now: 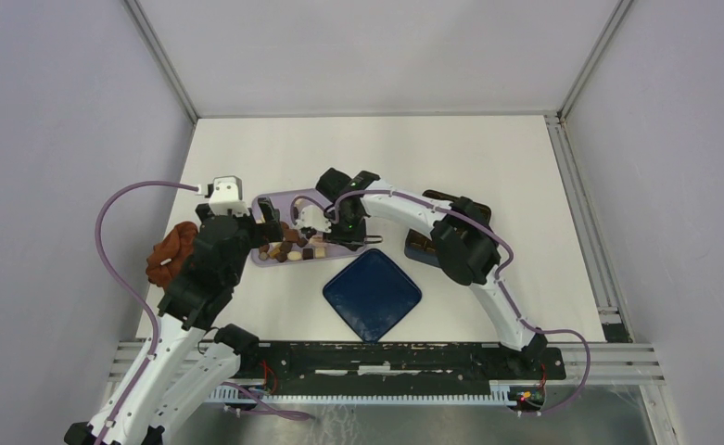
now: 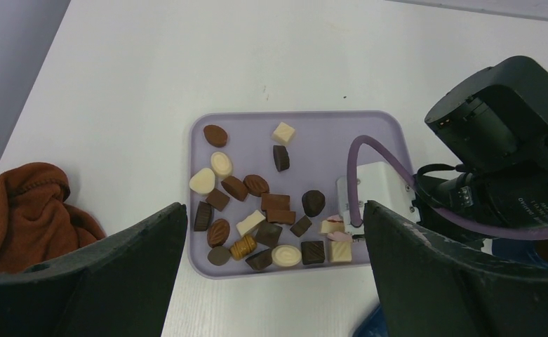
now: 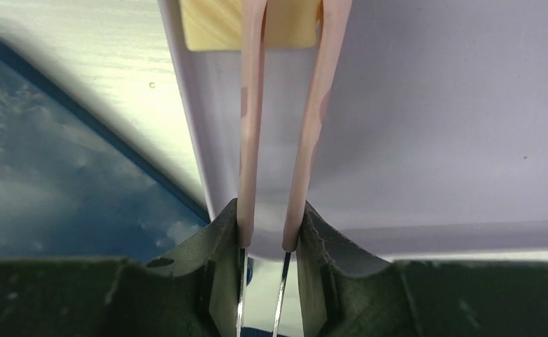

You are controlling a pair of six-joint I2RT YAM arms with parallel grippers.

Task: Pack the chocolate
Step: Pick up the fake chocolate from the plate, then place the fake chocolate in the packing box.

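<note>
Several chocolate pieces (image 2: 271,225), dark brown, mid brown and cream-white, lie on a lavender tray (image 2: 369,133), which also shows in the top view (image 1: 270,199). My right gripper (image 3: 267,225) is shut on pink tongs (image 3: 251,112). The tongs' tips sit on either side of a cream chocolate piece (image 3: 285,24) at the tray's near edge; whether they squeeze it I cannot tell. In the left wrist view the tong tips (image 2: 341,228) show among the cream pieces. My left gripper (image 2: 274,281) is open wide and empty, above the tray's left end.
A dark blue square lid (image 1: 372,295) lies just in front of the tray. A dark box (image 1: 425,247) sits to the right, partly hidden by my right arm. A reddish-brown cloth (image 1: 171,252) lies left of the tray.
</note>
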